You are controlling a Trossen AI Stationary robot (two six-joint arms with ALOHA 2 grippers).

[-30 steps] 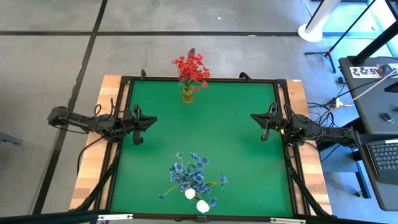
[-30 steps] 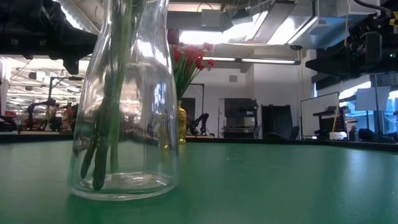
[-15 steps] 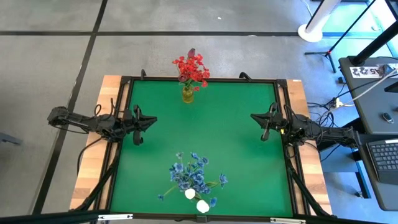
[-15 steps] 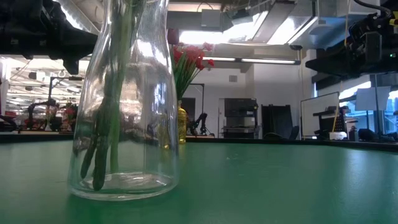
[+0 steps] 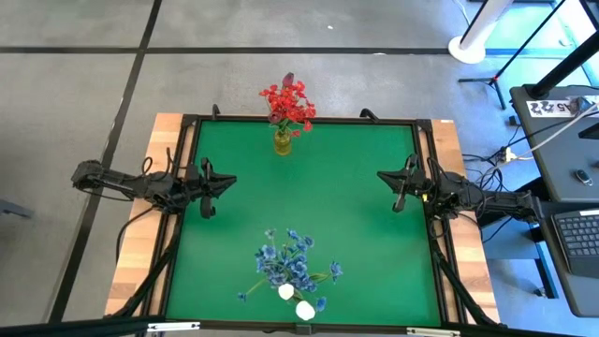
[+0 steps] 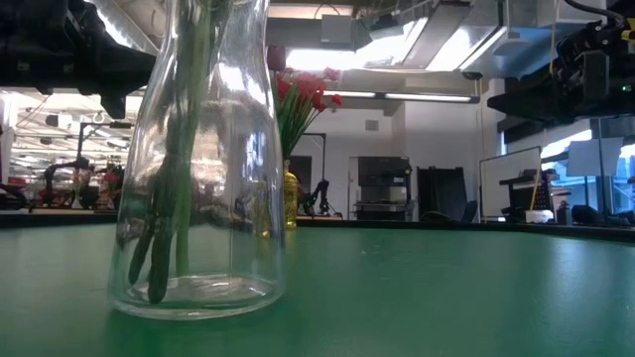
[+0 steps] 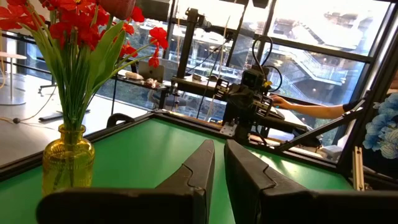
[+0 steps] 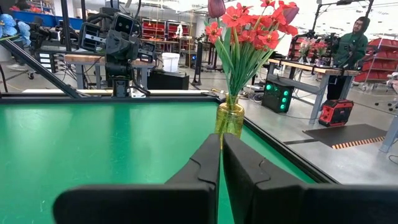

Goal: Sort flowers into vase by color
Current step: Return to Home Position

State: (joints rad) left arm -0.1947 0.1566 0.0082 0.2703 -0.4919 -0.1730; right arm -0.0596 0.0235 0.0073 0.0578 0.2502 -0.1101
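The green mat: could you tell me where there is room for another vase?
The middle of the green mat is bare, between the yellow vase at the far edge, the left gripper and right gripper at the sides, and the blue flowers near the front. Both front corners are free. The front centre is crowded.

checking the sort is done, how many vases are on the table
2. A yellow vase with red flowers stands at the table's back edge; a clear vase with blue flowers and white tulips stands near the front edge. No other shows.
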